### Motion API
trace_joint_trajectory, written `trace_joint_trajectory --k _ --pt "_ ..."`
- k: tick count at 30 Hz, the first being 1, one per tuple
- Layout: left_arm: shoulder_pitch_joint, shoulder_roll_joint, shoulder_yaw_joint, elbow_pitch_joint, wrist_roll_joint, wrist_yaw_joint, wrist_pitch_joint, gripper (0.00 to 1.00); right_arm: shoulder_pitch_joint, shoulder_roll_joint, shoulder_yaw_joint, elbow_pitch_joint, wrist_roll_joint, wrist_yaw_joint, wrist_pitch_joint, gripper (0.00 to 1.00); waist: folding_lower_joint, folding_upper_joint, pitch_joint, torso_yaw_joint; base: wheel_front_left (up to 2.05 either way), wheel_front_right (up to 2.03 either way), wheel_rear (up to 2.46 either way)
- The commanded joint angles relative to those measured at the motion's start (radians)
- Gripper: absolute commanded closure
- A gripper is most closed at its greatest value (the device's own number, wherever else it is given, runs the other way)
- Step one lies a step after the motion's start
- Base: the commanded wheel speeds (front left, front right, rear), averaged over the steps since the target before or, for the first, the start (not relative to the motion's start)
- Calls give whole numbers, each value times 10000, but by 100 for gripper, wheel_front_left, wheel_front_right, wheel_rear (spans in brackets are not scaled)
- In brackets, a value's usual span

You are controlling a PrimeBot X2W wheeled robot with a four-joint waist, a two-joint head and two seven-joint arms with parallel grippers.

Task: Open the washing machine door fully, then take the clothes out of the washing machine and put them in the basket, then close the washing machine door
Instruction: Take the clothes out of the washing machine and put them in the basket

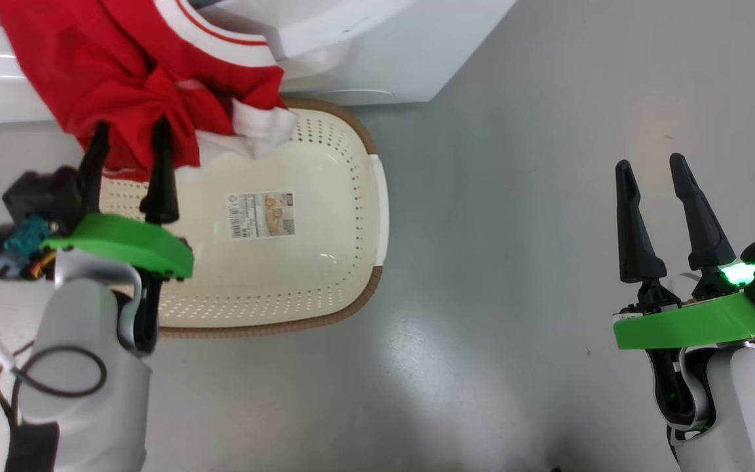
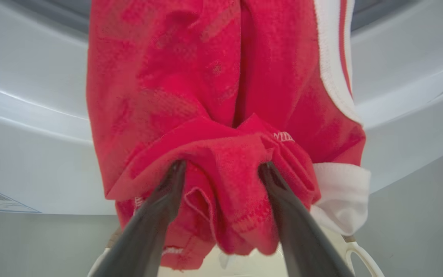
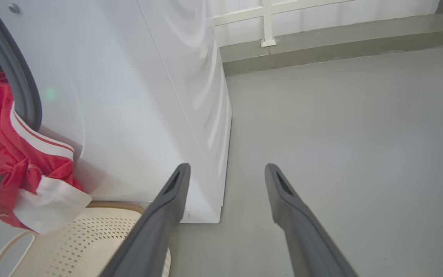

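Head view, looking down at a grey floor point(image 1: 515, 229). In the upper left of the frame, red clothes point(image 1: 122, 72) with white trim are hanging out of a white washer point(image 1: 377, 59), whose front is running along the top edge. Their lower folds are dangling over the far end of a cream basket point(image 1: 377, 196), which is sitting on the floor left of centre, close against the washer's base. A paper sticker point(image 1: 261, 214) is showing on the basket's bottom.

The left gripper point(image 1: 132, 128) is reaching up from the lower left, above the basket. Its two dark fingers are standing wide apart, with their tips pushing into the red cloth. In the left wrist view, a bunch of fabric is sitting between the spread fingers and draping over both tips.

The right gripper point(image 1: 651, 162) is hovering at the right of the frame, well apart from the basket, with its fingers spread and holding nothing. At the left edge of the right wrist view, the clothes are spilling from the washer's grey-ringed opening, and a white hem is hanging just above the basket's rim.
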Motion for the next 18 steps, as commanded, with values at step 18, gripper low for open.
trace_joint_trajectory --k 18 --pt "2557 24 602 -2854 217 -54 -49 0 677 -16 3 -96 -451 65 -63 0 0 0 -766 663 0 0 0"
